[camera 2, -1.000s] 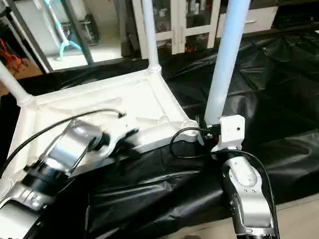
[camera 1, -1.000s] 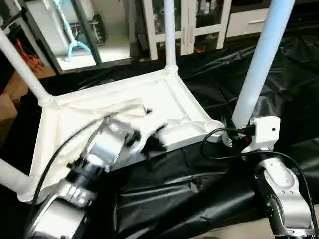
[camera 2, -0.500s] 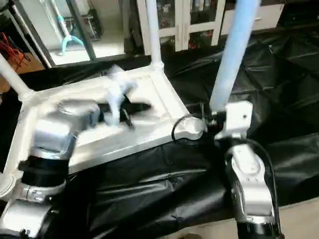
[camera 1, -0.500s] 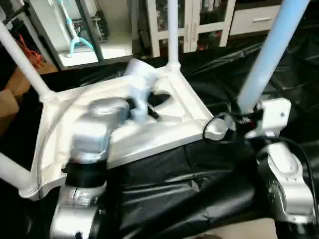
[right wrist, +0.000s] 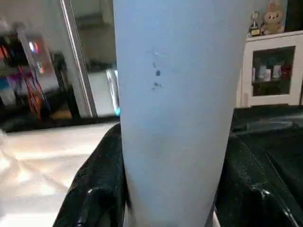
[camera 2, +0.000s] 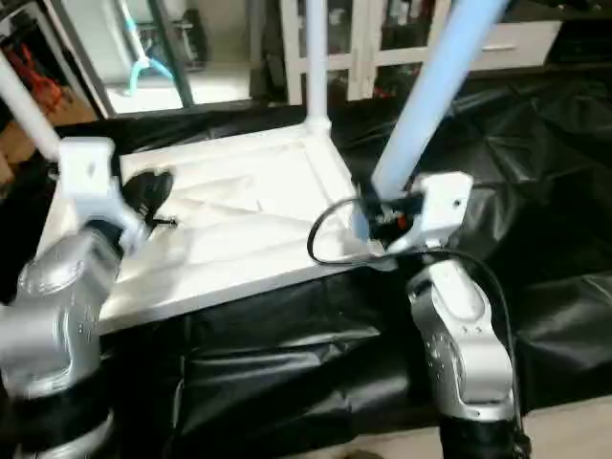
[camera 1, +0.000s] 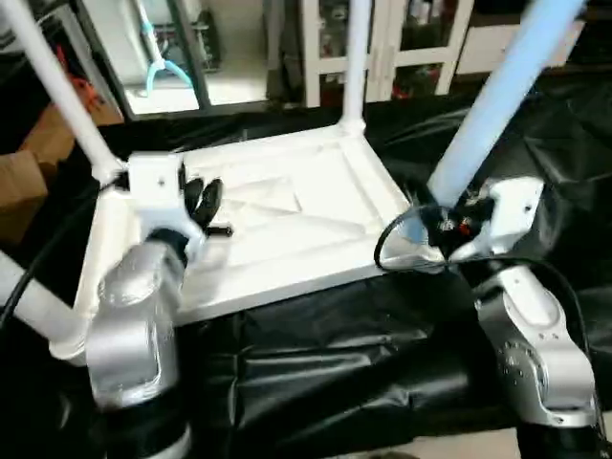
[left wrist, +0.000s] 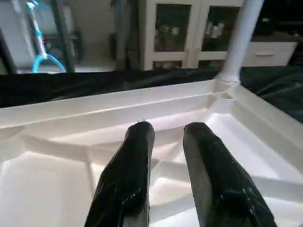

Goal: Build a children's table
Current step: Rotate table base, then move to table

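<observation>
1. Children's table: the white tabletop (camera 1: 277, 229) lies upside down on the black sheet (camera 1: 344, 373), ribbed underside up, in front of the robot. It looks like hollow moulded plastic, so probably light and stiff but smooth enough to slide on the sheet. Best held by its raised rim or pressed down on a rib near a corner
2. Legs: three stand in their corner sockets, far left (camera 1: 57, 91), far right (camera 1: 357, 57) and near left (camera 1: 29, 306). The fourth leg (camera 1: 497, 100) leans over the near right corner. As a long tapered tube it should be light but prone to swing, so a hold low near the socket end gives the most control
3. Right pincer (right wrist: 165, 189): clamped around that fourth leg low down, one finger on each side of the tube
4. Left pincer (left wrist: 165, 156): fingers a little apart with nothing between them, hovering over the underside near the far left corner
5. Edges and room: the near rim sits close to the fold of the sheet. The middle of the underside is open, while the upright legs fence the corners, and cabinets (camera 1: 382, 38) stand well beyond
</observation>
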`<state>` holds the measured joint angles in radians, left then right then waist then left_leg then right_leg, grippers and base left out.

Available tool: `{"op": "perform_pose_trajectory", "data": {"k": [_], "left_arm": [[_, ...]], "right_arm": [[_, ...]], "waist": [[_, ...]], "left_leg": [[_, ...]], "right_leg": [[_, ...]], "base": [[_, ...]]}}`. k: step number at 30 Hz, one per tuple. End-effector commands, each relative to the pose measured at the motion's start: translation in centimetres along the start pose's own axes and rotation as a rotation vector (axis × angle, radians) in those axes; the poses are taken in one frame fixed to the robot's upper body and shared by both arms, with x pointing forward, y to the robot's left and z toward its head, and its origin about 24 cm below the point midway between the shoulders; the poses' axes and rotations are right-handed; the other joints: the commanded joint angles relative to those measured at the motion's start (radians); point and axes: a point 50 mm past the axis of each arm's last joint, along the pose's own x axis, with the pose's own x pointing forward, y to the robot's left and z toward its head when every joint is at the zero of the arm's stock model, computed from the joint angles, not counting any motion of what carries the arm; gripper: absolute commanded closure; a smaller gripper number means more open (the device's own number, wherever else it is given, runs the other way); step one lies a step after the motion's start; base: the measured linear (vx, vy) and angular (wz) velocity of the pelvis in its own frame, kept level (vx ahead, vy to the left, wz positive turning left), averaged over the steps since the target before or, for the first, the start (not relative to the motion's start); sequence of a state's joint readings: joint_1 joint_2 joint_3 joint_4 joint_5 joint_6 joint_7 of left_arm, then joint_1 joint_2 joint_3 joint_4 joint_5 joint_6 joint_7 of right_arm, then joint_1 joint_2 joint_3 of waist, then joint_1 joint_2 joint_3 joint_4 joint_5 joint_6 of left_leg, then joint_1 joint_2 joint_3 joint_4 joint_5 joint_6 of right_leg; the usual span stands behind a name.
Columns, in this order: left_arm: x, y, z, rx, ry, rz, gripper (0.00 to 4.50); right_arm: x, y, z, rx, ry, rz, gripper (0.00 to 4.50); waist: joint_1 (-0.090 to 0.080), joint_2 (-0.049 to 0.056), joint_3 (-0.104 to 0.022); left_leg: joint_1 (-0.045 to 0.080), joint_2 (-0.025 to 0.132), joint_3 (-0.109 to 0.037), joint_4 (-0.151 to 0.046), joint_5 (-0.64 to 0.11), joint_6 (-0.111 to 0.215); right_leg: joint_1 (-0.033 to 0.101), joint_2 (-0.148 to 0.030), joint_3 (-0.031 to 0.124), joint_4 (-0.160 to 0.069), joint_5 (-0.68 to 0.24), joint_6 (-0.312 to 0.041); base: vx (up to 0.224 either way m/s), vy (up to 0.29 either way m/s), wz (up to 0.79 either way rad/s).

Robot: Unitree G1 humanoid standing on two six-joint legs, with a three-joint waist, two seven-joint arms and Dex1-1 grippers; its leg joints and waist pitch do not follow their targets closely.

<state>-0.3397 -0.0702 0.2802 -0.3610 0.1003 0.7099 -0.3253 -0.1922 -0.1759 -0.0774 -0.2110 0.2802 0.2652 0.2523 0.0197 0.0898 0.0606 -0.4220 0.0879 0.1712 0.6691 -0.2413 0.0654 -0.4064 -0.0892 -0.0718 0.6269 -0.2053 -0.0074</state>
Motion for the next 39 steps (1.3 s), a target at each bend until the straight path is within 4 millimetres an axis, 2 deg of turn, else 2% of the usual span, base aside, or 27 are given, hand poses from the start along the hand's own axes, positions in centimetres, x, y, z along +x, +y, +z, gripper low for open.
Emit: {"op": "perform_pose_trajectory", "data": {"k": [1, 3, 4, 8, 10, 11, 12, 14, 15, 16, 17, 18, 20, 21, 22, 23, 24, 25, 26, 28, 30, 31, 32, 34, 37, 38, 39], "left_arm": [[0.1, -0.6, 0.0, 0.069, -0.026, 0.005, 3.19], [0.0, -1.2, -0.9, 0.116, -0.014, 0.014, 3.19], [0.0, -1.4, -1.2, 0.118, -0.005, 0.019, 3.19], [0.0, -1.7, -2.8, 0.127, 0.001, 0.041, 3.19], [0.0, -1.2, -3.4, 0.079, 0.008, 0.072, 3.19], [0.1, -0.5, -3.8, 0.050, 0.007, 0.119, 3.19], [0.1, -0.4, -3.9, 0.046, 0.005, 0.129, 3.19], [0.1, -0.3, -4.0, 0.057, 0.009, 0.136, 3.19], [-0.1, 0.1, -3.9, 0.076, 0.003, 0.154, 3.19], [-0.1, 0.2, -3.8, 0.095, -0.007, 0.159, 3.19], [-0.2, 0.3, -3.7, 0.104, -0.013, 0.159, 3.19], [-0.2, 0.3, -3.7, 0.112, -0.016, 0.161, 3.19], [-0.3, 0.3, -3.7, 0.131, -0.021, 0.163, 3.19], [-0.3, 0.3, -3.6, 0.139, -0.025, 0.164, 3.19], [-0.4, 0.3, -3.6, 0.144, -0.027, 0.164, 3.19], [-0.4, 0.3, -3.6, 0.144, -0.027, 0.164, 3.19], [-0.4, 0.3, -3.6, 0.144, -0.027, 0.164, 3.19], [-0.4, 0.3, -3.6, 0.144, -0.027, 0.164, 3.19], [-0.4, 0.3, -3.6, 0.144, -0.027, 0.164, 3.19], [-0.4, 0.3, -3.6, 0.144, -0.027, 0.164, 3.19], [-0.4, 0.3, -3.6, 0.144, -0.027, 0.164, 3.19], [-0.4, 0.3, -3.6, 0.144, -0.027, 0.164, 3.19], [-0.4, 0.3, -3.6, 0.144, -0.027, 0.164, 3.19], [-0.4, 0.3, -3.6, 0.144, -0.027, 0.164, 3.19], [-0.4, 0.3, -3.6, 0.144, -0.027, 0.164, 3.19], [-0.4, 0.3, -3.6, 0.144, -0.027, 0.164, 3.19], [-0.4, 0.3, -3.6, 0.144, -0.027, 0.164, 3.19]], "right_arm": [[-0.1, -0.2, 0.2, -0.012, 0.005, -0.009, 2.60], [-0.4, -0.3, -0.2, -0.015, 0.043, 0.009, 2.60], [-0.4, -0.2, -0.3, -0.019, 0.055, 0.021, 2.60], [-0.1, 0.2, -1.3, -0.037, 0.118, 0.077, 2.60], [0.0, 0.3, -1.9, -0.008, 0.133, 0.077, 2.60], [0.0, 0.2, -2.3, 0.010, 0.138, 0.061, 2.60], [0.0, 0.1, -2.3, 0.012, 0.139, 0.057, 2.60], [0.0, 0.0, -2.4, -0.009, 0.136, 0.058, 2.60], [0.2, -0.2, -2.4, -0.007, 0.126, 0.045, 2.60], [0.4, -0.3, -2.4, -0.009, 0.119, 0.037, 2.60], [0.5, -0.3, -2.4, -0.012, 0.117, 0.035, 2.60], [0.6, -0.3, -2.4, -0.019, 0.117, 0.038, 2.60], [0.8, -0.1, -2.3, -0.021, 0.114, 0.047, 2.60], [0.9, 0.0, -2.3, -0.019, 0.112, 0.052, 2.60], [0.9, 0.1, -2.3, -0.018, 0.112, 0.055, 2.60], [0.9, 0.1, -2.3, -0.018, 0.112, 0.055, 2.60], [0.9, 0.1, -2.3, -0.018, 0.112, 0.055, 2.60], [0.9, 0.1, -2.3, -0.018, 0.112, 0.055, 2.60], [0.9, 0.1, -2.3, -0.018, 0.112, 0.055, 2.60], [0.9, 0.1, -2.3, -0.018, 0.112, 0.055, 2.60], [0.9, 0.1, -2.3, -0.018, 0.112, 0.055, 2.60], [0.9, 0.1, -2.3, -0.018, 0.112, 0.055, 2.60], [0.9, 0.1, -2.3, -0.018, 0.112, 0.055, 2.60], [0.9, 0.1, -2.3, -0.018, 0.112, 0.055, 2.60], [0.9, 0.1, -2.3, -0.018, 0.112, 0.055, 2.60], [0.9, 0.1, -2.3, -0.018, 0.112, 0.055, 2.60], [0.9, 0.1, -2.3, -0.018, 0.112, 0.055, 2.60]], "waist": [[-0.006, -0.030, -0.081], [-0.010, -0.021, -0.081], [-0.022, -0.010, -0.083], [-0.042, -0.027, -0.089], [-0.047, -0.058, -0.095], [-0.042, -0.094, -0.097], [-0.034, -0.113, -0.100], [-0.029, -0.103, -0.086], [-0.029, -0.081, -0.089], [-0.033, -0.030, -0.104], [-0.047, 0.003, -0.117], [-0.059, -0.009, -0.117], [-0.052, -0.022, -0.118], [-0.053, -0.024, -0.117], [-0.038, -0.057, -0.107], [-0.039, -0.076, -0.108], [-0.036, -0.094, -0.117], [0.000, -0.145, -0.126], [0.000, -0.130, -0.100], [0.001, -0.114, -0.091], [-0.012, -0.027, -0.095], [-0.044, 0.002, -0.112], [-0.050, -0.025, -0.114], [-0.039, -0.022, -0.110], [-0.033, -0.090, -0.118], [-0.030, -0.112, -0.109], [-0.009, -0.148, -0.118]], "left_leg": [[0.036, 0.146, -0.070, -0.083, 0.124, 0.187], [0.050, 0.174, -0.093, -0.096, 0.099, 0.144], [0.075, 0.234, -0.136, -0.124, 0.125, 0.155], [0.091, 0.280, -0.172, -0.144, 0.304, 0.357], [0.070, 0.219, -0.150, -0.102, 0.285, 0.428], [0.008, 0.063, -0.060, -0.011, 0.127, 0.368], [-0.045, -0.005, -0.012, 0.094, -0.019, 0.301], [-0.085, 0.001, -0.021, 0.141, -0.082, 0.051], [-0.075, 0.022, -0.038, 0.090, -0.068, 0.050], [-0.025, 0.098, -0.079, -0.004, 0.072, 0.118], [0.065, 0.270, -0.187, -0.051, 0.270, 0.202], [0.129, 0.426, -0.257, -0.091, 0.572, 0.329], [0.144, 0.342, -0.249, -0.033, 0.955, 0.382], [0.131, 0.303, -0.222, -0.030, 0.996, 0.390], [0.061, 0.171, -0.125, -0.059, 0.736, 0.399], [0.049, 0.139, -0.115, -0.064, 0.584, 0.398], [0.033, 0.077, -0.092, -0.010, 0.470, 0.396], [-0.066, -0.036, -0.009, 0.153, -0.035, 0.274], [-0.064, -0.004, -0.017, 0.175, -0.161, 0.087], [-0.051, 0.010, -0.026, 0.163, -0.191, -0.002], [0.010, 0.130, -0.087, -0.005, -0.050, 0.044], [0.107, 0.370, -0.232, -0.105, 0.297, 0.175], [0.126, 0.368, -0.236, -0.079, 0.572, 0.248], [0.111, 0.287, -0.195, -0.056, 0.784, 0.350], [0.056, 0.126, -0.108, -0.021, 0.433, 0.402], [-0.001, 0.026, -0.046, 0.042, 0.291, 0.376], [-0.043, -0.012, 0.000, 0.189, -0.131, 0.198]], "right_leg": [[0.045, -0.082, 0.052, -0.050, 0.051, -0.239], [0.040, -0.052, 0.038, -0.045, 0.026, -0.212], [0.021, -0.019, 0.018, -0.010, -0.036, -0.152], [-0.041, -0.014, 0.037, 0.078, -0.118, -0.065], [-0.024, -0.051, 0.068, 0.027, 0.021, -0.250], [0.039, -0.056, 0.073, -0.057, 0.167, -0.463], [0.092, -0.082, 0.097, -0.093, 0.185, -0.532], [0.105, -0.078, 0.058, -0.091, 0.170, -0.428], [0.110, -0.057, 0.051, -0.102, 0.131, -0.327], [0.097, 0.013, -0.015, -0.091, 0.120, -0.149], [0.037, 0.030, -0.062, -0.002, 0.021, -0.051], [-0.076, -0.014, -0.025, 0.139, -0.250, 0.032], [-0.151, -0.039, 0.041, 0.193, -0.164, -0.023], [-0.147, -0.031, 0.048, 0.178, -0.104, -0.044], [-0.068, 0.011, 0.041, 0.078, 0.075, -0.155], [-0.041, 0.009, 0.040, 0.045, 0.118, -0.231], [-0.010, -0.018, 0.040, -0.001, 0.212, -0.393], [0.085, -0.056, 0.097, -0.061, 0.389, -0.591], [0.061, -0.093, 0.078, -0.072, 0.350, -0.586], [0.058, -0.108, 0.067, -0.090, 0.205, -0.504], [0.071, -0.048, 0.002, -0.127, -0.032, -0.214], [-0.033, 0.006, -0.046, 0.071, -0.181, -0.009], [-0.106, -0.014, -0.018, 0.173, -0.261, 0.037], [-0.125, -0.015, 0.021, 0.171, -0.142, -0.027], [-0.023, -0.024, 0.047, 0.021, 0.160, -0.351], [0.013, -0.026, 0.048, -0.033, 0.245, -0.487], [0.059, -0.078, 0.072, -0.086, 0.182, -0.581]], "base": [[0.000, 0.000, 0.00], [0.000, 0.000, 0.00], [0.000, 0.000, 0.00], [0.003, -0.072, 0.04], [-0.001, -0.189, 0.01], [-0.001, -0.211, 0.04], [0.013, -0.202, 0.05], [0.010, -0.199, 0.04], [-0.002, -0.094, -0.01], [0.007, -0.156, 0.06], [0.029, -0.138, 0.17], [0.041, -0.214, 0.06], [0.017, -0.151, -0.03], [-0.035, -0.172, 0.07], [-0.035, -0.172, 0.07], [-0.045, -0.257, -0.03], [-0.038, -0.280, 0.03], [-0.038, -0.280, 0.03], [-0.042, -0.256, 0.05], [-0.049, -0.237, 0.02], [-0.023, -0.203, 0.08], [-0.021, -0.205, 0.02], [-0.023, -0.181, -0.06], [-0.026, -0.185, 0.00], [-0.046, -0.284, -0.04], [-0.064, -0.331, 0.00], [-0.077, -0.293, 0.02]]}}
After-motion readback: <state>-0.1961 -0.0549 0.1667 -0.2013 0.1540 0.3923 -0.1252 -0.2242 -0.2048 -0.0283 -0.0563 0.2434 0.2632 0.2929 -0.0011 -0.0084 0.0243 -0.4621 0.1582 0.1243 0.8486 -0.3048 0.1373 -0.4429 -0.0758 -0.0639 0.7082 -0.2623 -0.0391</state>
